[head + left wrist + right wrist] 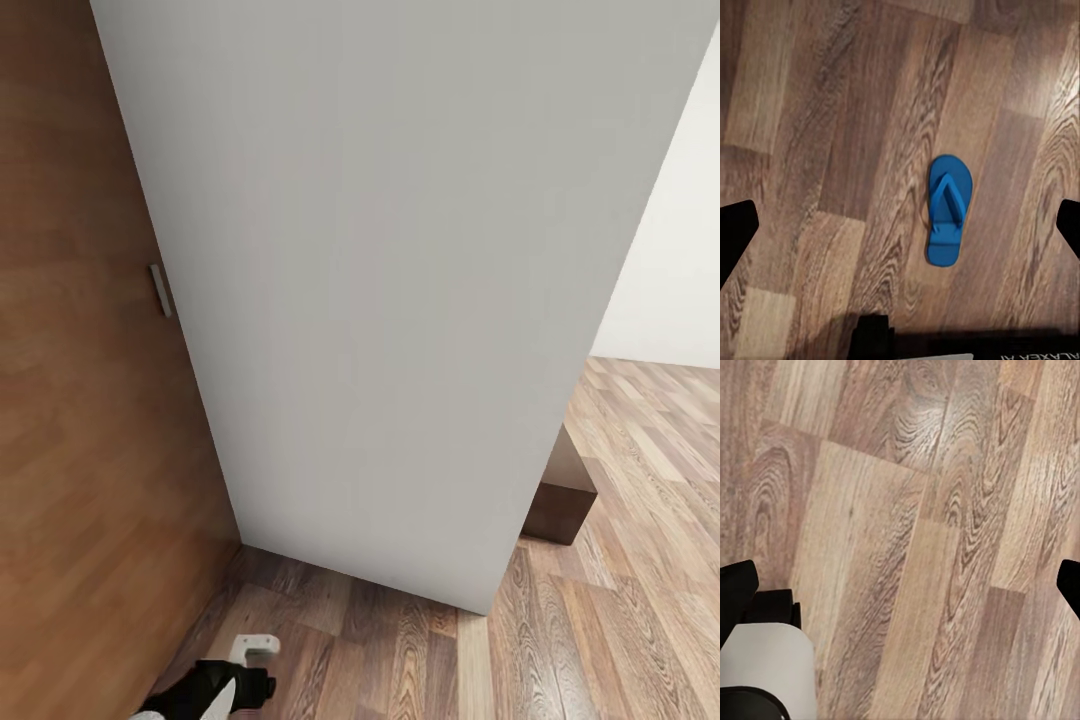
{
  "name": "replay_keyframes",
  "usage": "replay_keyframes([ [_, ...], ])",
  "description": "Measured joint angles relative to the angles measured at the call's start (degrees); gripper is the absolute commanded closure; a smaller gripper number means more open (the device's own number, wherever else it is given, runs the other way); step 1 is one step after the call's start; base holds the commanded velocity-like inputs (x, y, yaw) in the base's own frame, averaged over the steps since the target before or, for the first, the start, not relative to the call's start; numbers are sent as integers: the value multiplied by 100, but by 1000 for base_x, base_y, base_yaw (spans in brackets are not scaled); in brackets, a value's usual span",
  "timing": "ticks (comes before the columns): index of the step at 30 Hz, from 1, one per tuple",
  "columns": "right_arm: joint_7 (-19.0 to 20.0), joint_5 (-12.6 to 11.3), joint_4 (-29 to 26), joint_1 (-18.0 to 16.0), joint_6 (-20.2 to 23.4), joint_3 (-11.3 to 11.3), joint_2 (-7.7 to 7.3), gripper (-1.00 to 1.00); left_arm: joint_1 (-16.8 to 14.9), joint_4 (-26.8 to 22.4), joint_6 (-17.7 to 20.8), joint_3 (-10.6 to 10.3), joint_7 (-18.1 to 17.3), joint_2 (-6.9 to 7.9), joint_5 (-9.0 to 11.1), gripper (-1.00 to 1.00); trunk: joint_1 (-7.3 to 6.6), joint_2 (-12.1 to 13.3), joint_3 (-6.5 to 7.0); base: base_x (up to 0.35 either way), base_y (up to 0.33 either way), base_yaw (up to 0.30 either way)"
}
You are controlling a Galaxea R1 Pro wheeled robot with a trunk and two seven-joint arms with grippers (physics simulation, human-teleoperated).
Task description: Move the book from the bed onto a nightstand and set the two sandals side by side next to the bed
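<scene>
One bright blue sandal [947, 211] lies flat on the wood-plank floor, seen in the left wrist view. My left gripper [904, 231] hovers above that floor, open, its dark fingertips [736, 234] far apart and holding nothing; the sandal sits between them, a little toward one side and well beneath. My right gripper [904, 589] is open too, over bare planks. The book, the bed and the nightstand are out of view.
A white wall corner [400, 300] stands close in front of me. A brown wooden door [80, 420] with a small grey handle [160, 290] is at the left. A dark brown furniture block [562, 490] juts out behind the wall at the right. Plank floor [620, 620] stretches right.
</scene>
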Motion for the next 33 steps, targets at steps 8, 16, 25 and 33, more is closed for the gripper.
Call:
replay_keyframes([
  [8, 0, 2, 12, 0, -5, 2, 3, -100, -105, -77, -194, 27, 217, -3, 1, -100, 0, 0, 0, 0, 0, 0],
  [16, 0, 2, 14, 0, -7, 5, 12, -100, -145, -143, -272, 30, 366, -4, 4, -100, 0, 0, 0, 0, 0, 0],
  [25, 0, 0, 22, 0, -14, -1, -10, -100, -337, -289, -301, 34, 422, -4, -1, -100, 0, 0, 0, 0, 0, 0],
  [33, 0, 5, 18, 0, -19, 1, 10, -100, -369, -318, -317, 43, 374, 7, 0, -100, 0, 0, 0, 0, 0, 0],
])
